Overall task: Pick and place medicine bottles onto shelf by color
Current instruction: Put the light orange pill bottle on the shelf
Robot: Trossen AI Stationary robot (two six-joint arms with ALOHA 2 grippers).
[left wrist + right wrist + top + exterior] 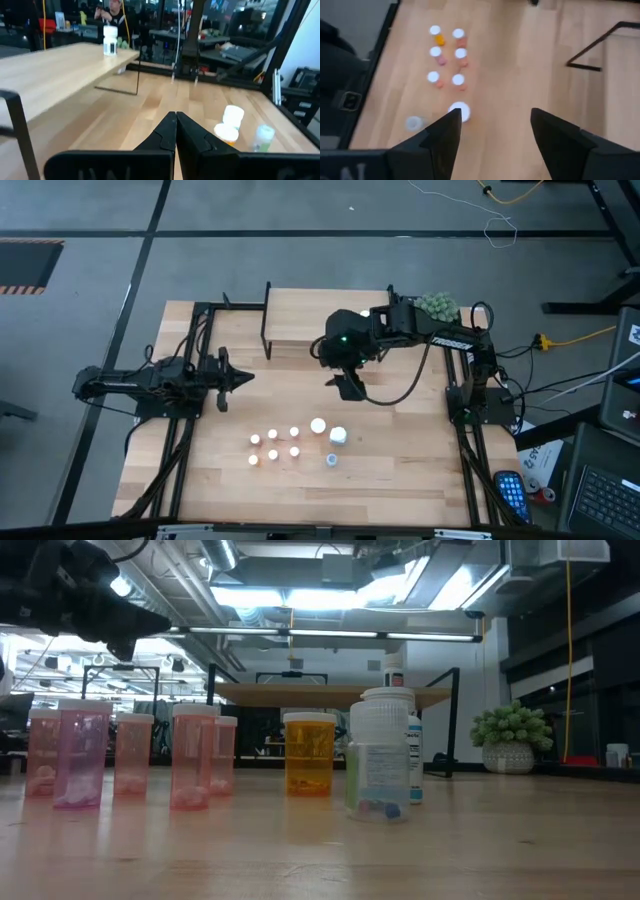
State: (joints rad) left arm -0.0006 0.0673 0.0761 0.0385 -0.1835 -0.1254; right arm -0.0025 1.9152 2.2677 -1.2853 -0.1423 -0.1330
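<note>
My right claw (346, 385) hangs above the desk (400, 470), just in front of the shelf (300, 320), jaws spread wide and holding nothing. The right wrist view shows both fingers (445, 135) apart with bare wood between them.

The medicine bottles (295, 442) stand in a cluster on the desk, nearer the front edge than my claw is and slightly to the left-arm side of it. All are upright, caps up, so each long axis is vertical; I'd judge a top-down grab fits.

Nearest to my right claw: the large white-capped bottle (318, 425) and the white-bodied bottle (339, 436) next to it. In the right wrist view the large white cap (459, 110) sits just beyond my fingertip. A smaller clear, bluish bottle (331, 460) stands apart, closest to the front edge.

In the low view the pink bottles (195, 755) line up on one side, one orange bottle (309, 753) stands mid-row, and the big clear bottle (378, 755) is beside it. Spacing is tight among the pink ones, so the jaws risk clipping a neighbour.

One white bottle (110, 41) already stands on the shelf top (55, 70), seen in the left wrist view.

My left claw (235, 378) is parked at the left side, jaws pressed together, empty. It's farther from the cluster than the right one, so I judge the right arm takes the next pick: down and toward the front edge.
</note>
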